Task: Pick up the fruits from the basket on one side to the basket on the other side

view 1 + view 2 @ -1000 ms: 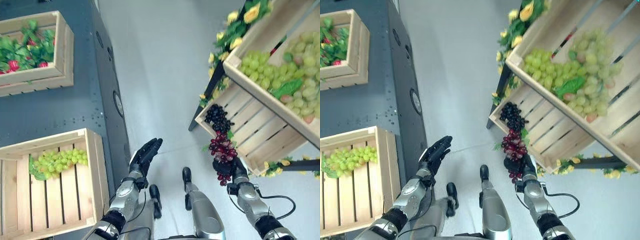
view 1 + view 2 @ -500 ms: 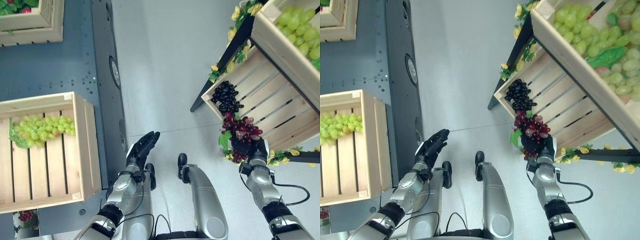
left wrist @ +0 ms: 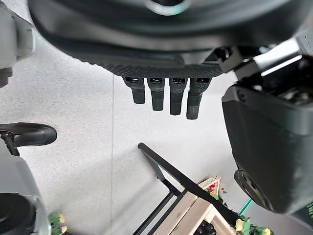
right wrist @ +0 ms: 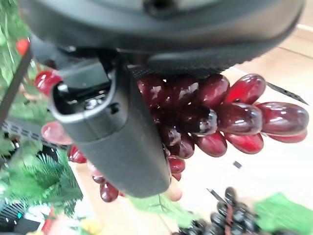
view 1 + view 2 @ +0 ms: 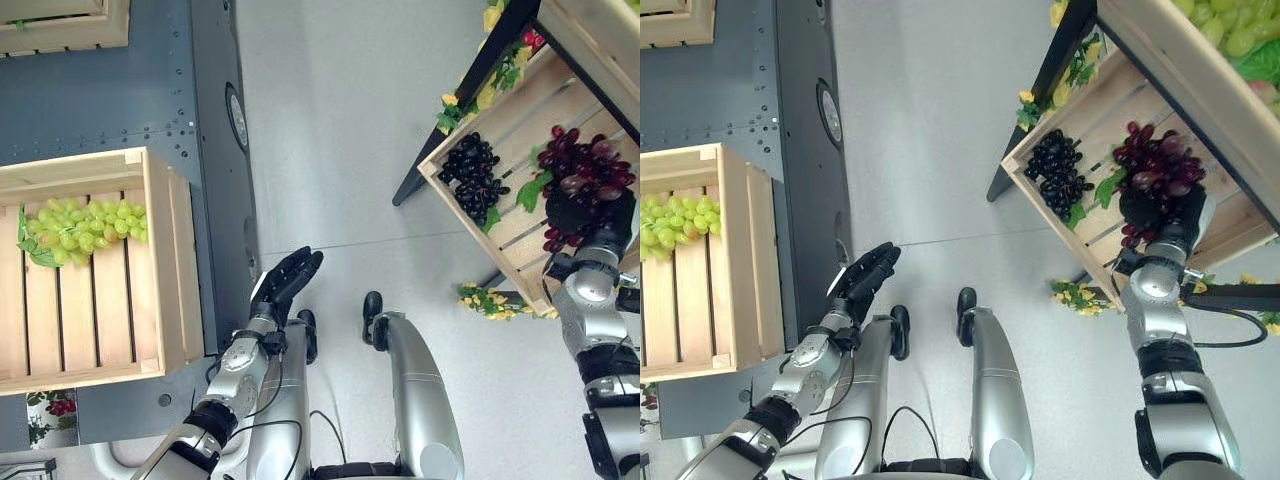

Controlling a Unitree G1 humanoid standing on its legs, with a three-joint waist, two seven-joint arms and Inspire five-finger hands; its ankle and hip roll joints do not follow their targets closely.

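My right hand [image 5: 586, 214] is shut on a bunch of red grapes [image 5: 578, 170], held over the lower wooden crate [image 5: 500, 120] of the rack on the right. In the right wrist view the red grapes [image 4: 220, 112] sit behind the curled thumb [image 4: 117, 142]. A bunch of black grapes [image 5: 472, 176] lies in that same crate, just left of the red bunch. On the left, a wooden crate [image 5: 165, 250] holds green grapes [image 5: 85, 225]. My left hand [image 5: 285, 285] hangs open and holds nothing above the floor, beside that crate.
An upper rack crate [image 5: 1160, 50] with green grapes overhangs the lower one. The left crate rests on a dark grey platform [image 5: 120, 90], with another crate [image 5: 60, 25] farther back. Yellow flowers [image 5: 490, 300] trim the black rack frame [image 5: 470, 95].
The view has shifted. My right hand carried the red grapes from the crate's front corner to over the crate, beside the black grapes. The left hand stayed open but moved lower.
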